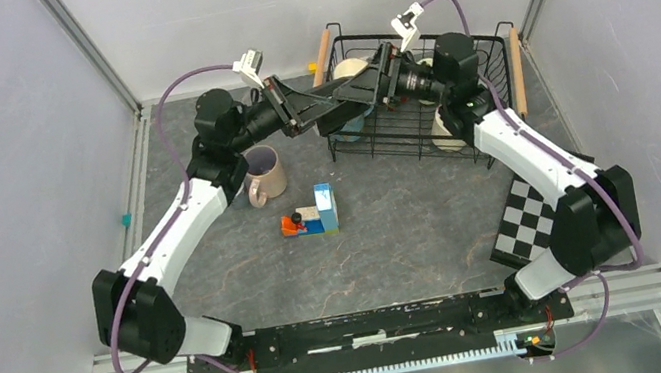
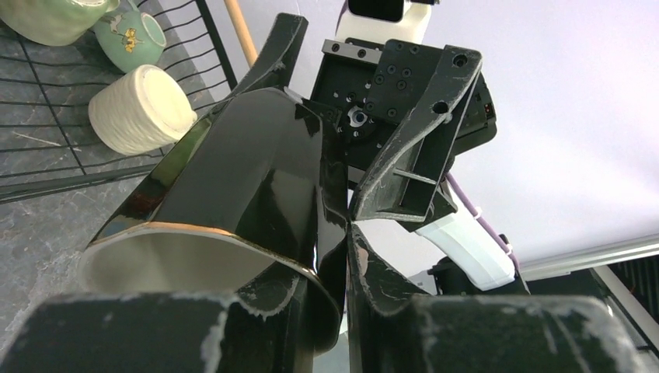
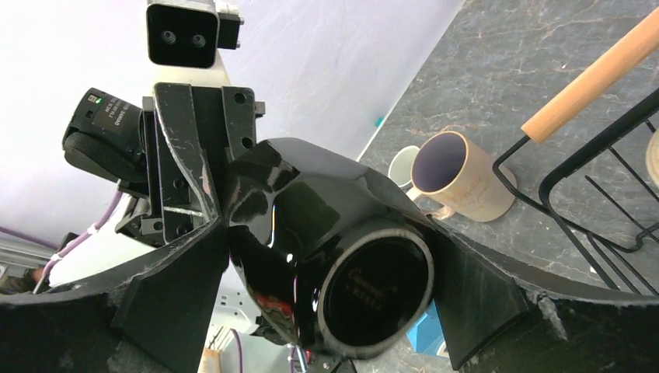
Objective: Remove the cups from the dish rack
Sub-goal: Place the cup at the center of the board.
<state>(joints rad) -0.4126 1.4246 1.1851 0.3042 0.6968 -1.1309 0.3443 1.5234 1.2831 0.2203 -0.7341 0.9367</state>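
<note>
My left tool (image 2: 339, 256) pinches the glossy black ceramic mug (image 2: 233, 179); right tool (image 3: 334, 272) straddles it wide, grip unclear, so retreat straight.

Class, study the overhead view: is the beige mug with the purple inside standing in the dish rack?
No: the beige mug stands on the table, left of and apart from the dish rack.

You could read nothing: the gold script under the black mug (image 3: 378, 289), the faint lettering on the beige mug (image 3: 466, 190) and the motor label (image 3: 115, 116) were illegible.
</note>
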